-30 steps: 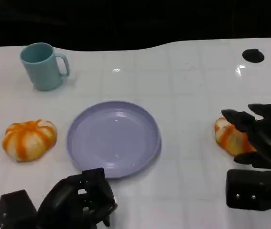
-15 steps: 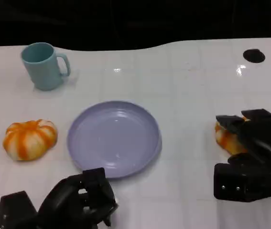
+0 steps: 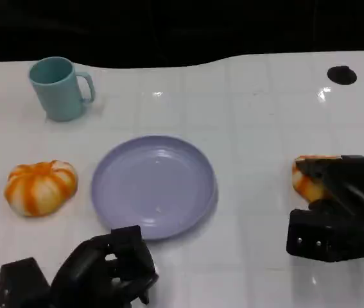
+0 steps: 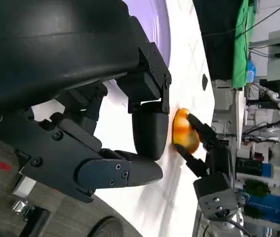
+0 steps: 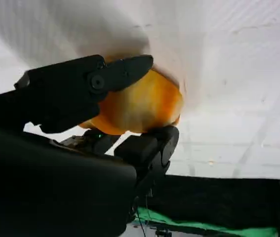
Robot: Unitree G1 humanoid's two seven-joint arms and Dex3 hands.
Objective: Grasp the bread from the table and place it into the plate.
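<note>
An orange bread (image 3: 305, 180) lies on the white table at the right, and my right hand (image 3: 341, 208) wraps over it from the near side. In the right wrist view the bread (image 5: 142, 106) sits between a finger (image 5: 80, 84) on one side and the thumb (image 5: 152, 148) on the other, both touching it. The lavender plate (image 3: 153, 186) is at the table's middle, apart from the bread. My left hand (image 3: 101, 273) rests near the front edge below the plate, fingers curled on nothing. The left wrist view shows that hand (image 4: 80, 98), the bread (image 4: 184, 131) and my right hand (image 4: 210, 160).
A second orange-and-white bread (image 3: 40, 186) lies left of the plate. A teal mug (image 3: 58, 88) stands at the back left. A black round hole (image 3: 341, 75) marks the table's far right. Bare table lies between plate and right hand.
My right hand's fingers, spread above the bread a second ago, have come down and closed around it. The left hand, plate and mug have not moved.
</note>
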